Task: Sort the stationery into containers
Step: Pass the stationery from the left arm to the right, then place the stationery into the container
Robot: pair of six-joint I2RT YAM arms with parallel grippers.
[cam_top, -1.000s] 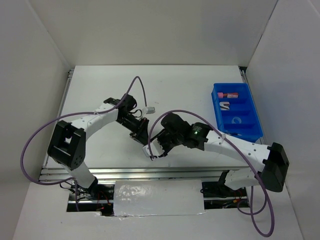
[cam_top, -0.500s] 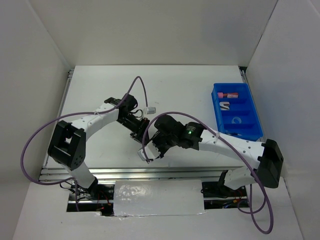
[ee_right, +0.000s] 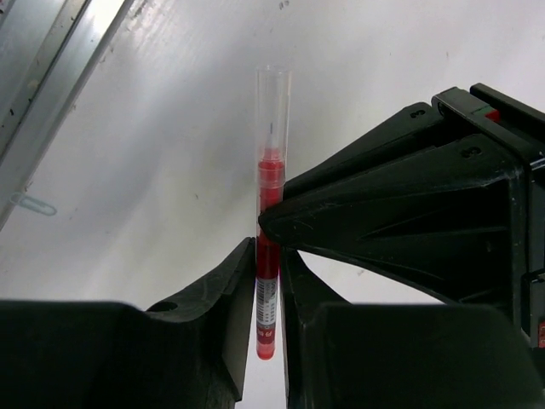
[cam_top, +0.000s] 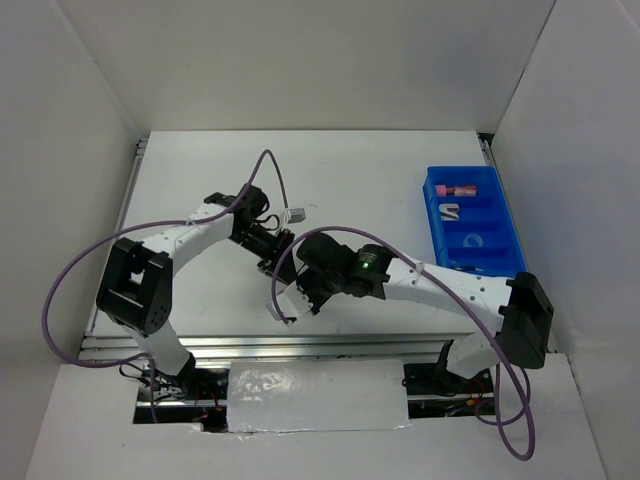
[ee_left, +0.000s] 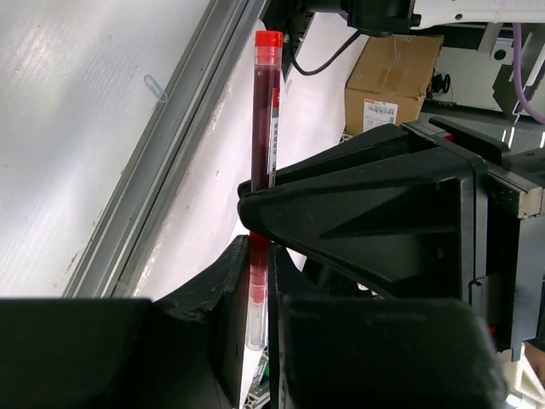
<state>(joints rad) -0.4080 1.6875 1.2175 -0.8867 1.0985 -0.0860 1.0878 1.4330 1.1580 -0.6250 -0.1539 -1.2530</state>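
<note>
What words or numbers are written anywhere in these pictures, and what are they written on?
Nothing here can actually be read.
red pen: a small white sticker with dark print near one end, too small to read.
cardboard box: a white label with a red mark, too blurred to read.
Top view: small white print on the right arm's black joint, too blurred to read.

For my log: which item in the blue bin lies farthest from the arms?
The pink marker, at the far end of the bin; the tape ring lies nearer.

Labels on the red pen [ee_left: 264, 128] and cardboard box [ee_left: 400, 68] are unreadable.
</note>
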